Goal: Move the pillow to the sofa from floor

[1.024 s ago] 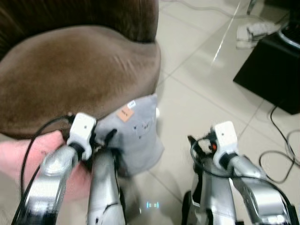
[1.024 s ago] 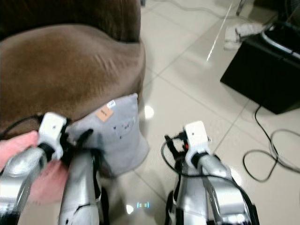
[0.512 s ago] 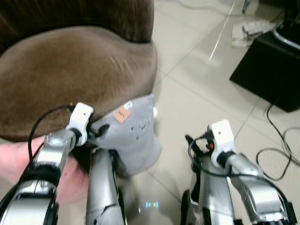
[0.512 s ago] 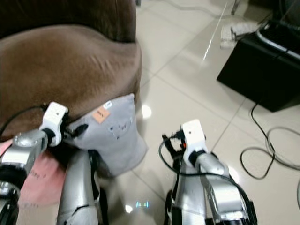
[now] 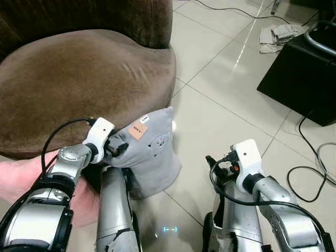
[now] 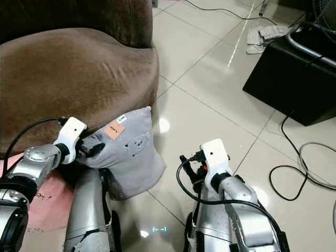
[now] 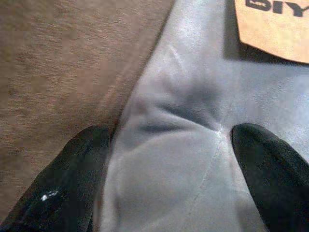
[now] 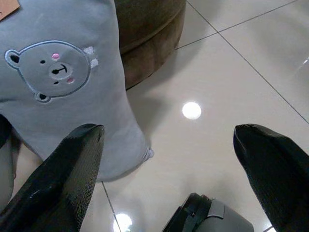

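A grey pillow [image 5: 149, 157] with an embroidered bear face and an orange tag stands on the tiled floor, leaning against the front of the brown sofa [image 5: 79, 79]. My left gripper [image 5: 119, 149] is at the pillow's upper left edge, next to the sofa. In the left wrist view it [image 7: 171, 179] is open, its two fingers spread on either side of a puckered fold of the pillow [image 7: 193, 125]. My right gripper [image 8: 169, 179] hangs open above bare tiles, to the right of the pillow [image 8: 58, 82] and apart from it.
A pink soft thing [image 5: 16, 178] lies on the floor at my lower left. A black box [image 5: 304, 79] stands at the right, with black cables [image 5: 315, 173] curling over the tiles in front of it. White cloth [image 5: 278, 37] lies further back.
My left arm has reached forward, bringing its gripper to the pillow's upper edge. The pillow and the right arm have stayed about where they were.
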Controlling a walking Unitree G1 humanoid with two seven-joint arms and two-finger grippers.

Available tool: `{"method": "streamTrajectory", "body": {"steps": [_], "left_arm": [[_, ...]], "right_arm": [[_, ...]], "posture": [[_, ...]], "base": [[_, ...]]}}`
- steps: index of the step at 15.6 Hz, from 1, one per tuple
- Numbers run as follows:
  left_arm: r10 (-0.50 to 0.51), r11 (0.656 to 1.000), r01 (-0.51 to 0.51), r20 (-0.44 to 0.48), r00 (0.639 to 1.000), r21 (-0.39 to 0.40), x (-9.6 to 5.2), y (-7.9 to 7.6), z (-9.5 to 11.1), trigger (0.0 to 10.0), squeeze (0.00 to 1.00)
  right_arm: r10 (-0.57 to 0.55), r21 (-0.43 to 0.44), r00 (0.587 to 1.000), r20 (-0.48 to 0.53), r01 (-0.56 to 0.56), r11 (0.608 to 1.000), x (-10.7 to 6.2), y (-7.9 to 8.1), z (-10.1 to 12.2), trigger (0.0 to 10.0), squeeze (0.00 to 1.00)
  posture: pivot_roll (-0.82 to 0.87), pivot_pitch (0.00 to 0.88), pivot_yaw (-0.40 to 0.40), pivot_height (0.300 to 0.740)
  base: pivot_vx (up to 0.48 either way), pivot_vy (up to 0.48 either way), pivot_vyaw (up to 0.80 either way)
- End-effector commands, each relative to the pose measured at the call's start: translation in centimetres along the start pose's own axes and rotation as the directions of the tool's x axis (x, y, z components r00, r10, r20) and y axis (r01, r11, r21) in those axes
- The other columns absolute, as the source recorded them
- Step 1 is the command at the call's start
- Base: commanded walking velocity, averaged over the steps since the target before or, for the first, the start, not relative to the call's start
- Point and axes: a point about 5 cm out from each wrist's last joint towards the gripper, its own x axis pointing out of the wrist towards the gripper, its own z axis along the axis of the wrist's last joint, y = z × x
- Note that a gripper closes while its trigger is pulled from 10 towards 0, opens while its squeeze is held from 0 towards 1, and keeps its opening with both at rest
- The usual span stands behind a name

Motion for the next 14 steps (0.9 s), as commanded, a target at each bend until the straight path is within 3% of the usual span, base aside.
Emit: {"method": "streamTrajectory", "body": {"steps": [1, 2, 3, 7, 8, 10, 14], "left_arm": [[-0.104, 0.994, 0.105, -0.061, 0.993, 0.006, 0.4, -1.3, -1.0, 10.0, 1.00], [-0.162, 0.986, 0.166, -0.098, 0.982, 0.032, 0.5, -2.0, -1.5, 10.0, 0.39], [-0.185, 0.980, 0.192, -0.126, 0.975, 0.050, 0.5, -2.3, -1.9, 10.0, 0.00], [-0.208, 0.972, 0.222, -0.160, 0.965, 0.079, 0.6, -2.8, -2.4, 10.0, 0.00], [-0.185, 0.971, 0.208, -0.188, 0.965, 0.116, 0.6, -2.7, -2.5, 3.1, 0.00], [-0.172, 0.971, 0.200, -0.193, 0.966, 0.135, 0.6, -2.7, -2.6, 0.2, 0.00], [-0.178, 0.972, 0.201, -0.179, 0.968, 0.120, 0.6, -2.6, -2.3, 0.0, 0.00]], "right_arm": [[0.004, 0.003, 1.000, -0.020, -0.004, 1.000, -0.4, 0.1, -0.4, 10.0, 0.00], [0.005, 0.003, 1.000, -0.022, -0.005, 1.000, -0.5, 0.2, -0.4, 10.0, 0.00], [0.005, 0.004, 1.000, -0.022, -0.005, 1.000, -0.5, 0.2, -0.4, 10.0, 0.00], [0.022, 0.009, 0.999, -0.028, -0.022, 1.000, -0.6, 0.8, -0.5, 10.0, 0.00], [0.043, -0.001, 0.998, -0.034, -0.043, 0.999, -0.6, 1.0, -0.6, 10.0, 0.00], [0.059, -0.006, 0.998, -0.038, -0.059, 0.998, -0.7, 1.2, -0.7, 10.0, 0.00], [0.067, -0.006, 0.997, -0.042, -0.068, 0.998, -0.8, 1.3, -0.7, 10.0, 0.00]], "posture": [[0.03, 0.238, 0.006, 0.480], [0.03, 0.238, 0.006, 0.480], [0.02, 0.238, 0.007, 0.480], [0.02, 0.239, 0.006, 0.480], [0.02, 0.239, 0.006, 0.480], [0.02, 0.239, 0.006, 0.480], [0.02, 0.226, 0.007, 0.480]], "base": [[0.000, 0.000, 0.00], [0.000, 0.000, 0.00], [0.000, 0.000, 0.00], [0.000, 0.000, 0.00], [0.000, 0.000, 0.00], [0.000, 0.000, 0.00], [0.000, 0.000, 0.00]]}}
